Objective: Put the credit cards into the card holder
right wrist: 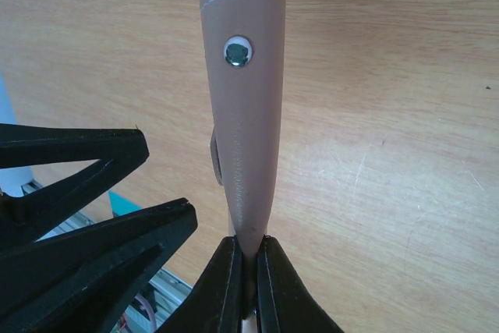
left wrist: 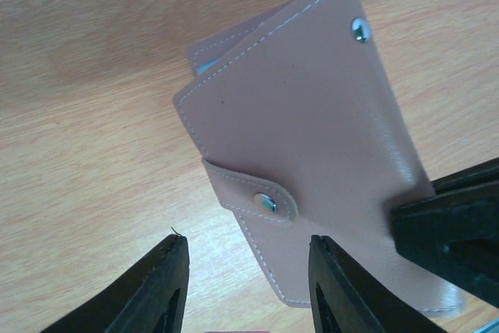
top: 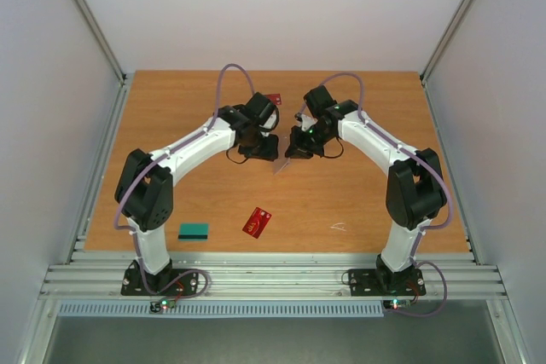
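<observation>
Near the middle of the tabletop [top: 375, 202], the right tool [right wrist: 248, 246] clamped the card holder [right wrist: 245, 115], seen edge-on, long axis running straight out from it. Left wrist view showed its strapped face, left tool [left wrist: 248, 243] gaping.

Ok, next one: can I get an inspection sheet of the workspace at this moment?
Surface: wooden table, faint scratches in the right wrist view.
Job's things: card holder gripped at one edge; red card and teal card lie near the front; second red card lies behind the left arm.
Clutter: white scrap.
Grippers: right gripper shut on the card holder; left gripper open beside it.
Cables: purple cables loop over both arms.
Surroundings: pale walls, metal rails at the near edge.
</observation>
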You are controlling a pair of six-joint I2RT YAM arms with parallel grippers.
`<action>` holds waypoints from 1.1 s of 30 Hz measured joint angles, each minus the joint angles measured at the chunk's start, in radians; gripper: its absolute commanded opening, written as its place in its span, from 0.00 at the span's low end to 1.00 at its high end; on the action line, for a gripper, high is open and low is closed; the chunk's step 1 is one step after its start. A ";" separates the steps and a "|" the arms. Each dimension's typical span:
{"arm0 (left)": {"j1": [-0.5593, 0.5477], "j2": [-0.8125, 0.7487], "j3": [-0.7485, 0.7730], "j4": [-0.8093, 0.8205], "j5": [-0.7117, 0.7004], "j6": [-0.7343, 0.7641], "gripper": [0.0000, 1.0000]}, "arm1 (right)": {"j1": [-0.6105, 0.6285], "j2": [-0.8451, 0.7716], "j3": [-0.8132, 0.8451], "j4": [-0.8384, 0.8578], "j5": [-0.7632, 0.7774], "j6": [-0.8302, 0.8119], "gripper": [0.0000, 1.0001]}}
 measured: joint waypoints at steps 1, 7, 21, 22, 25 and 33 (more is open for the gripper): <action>0.000 -0.003 0.000 0.004 0.003 -0.002 0.44 | 0.000 0.000 0.000 0.000 0.000 0.000 0.01; 0.000 -0.003 0.000 0.019 0.019 -0.006 0.45 | 0.000 0.000 0.009 0.000 -0.008 0.002 0.01; -0.010 0.060 0.007 0.030 -0.049 -0.019 0.33 | 0.000 -0.002 0.019 0.001 -0.015 0.012 0.01; -0.011 0.063 0.010 0.029 -0.053 -0.019 0.33 | 0.000 -0.002 0.019 0.000 -0.015 0.013 0.01; -0.009 0.076 0.015 0.023 -0.082 -0.019 0.32 | -0.001 -0.009 0.025 -0.001 -0.024 0.018 0.01; 0.001 0.087 0.015 0.053 -0.062 -0.009 0.26 | 0.000 -0.034 0.039 -0.001 -0.054 0.025 0.01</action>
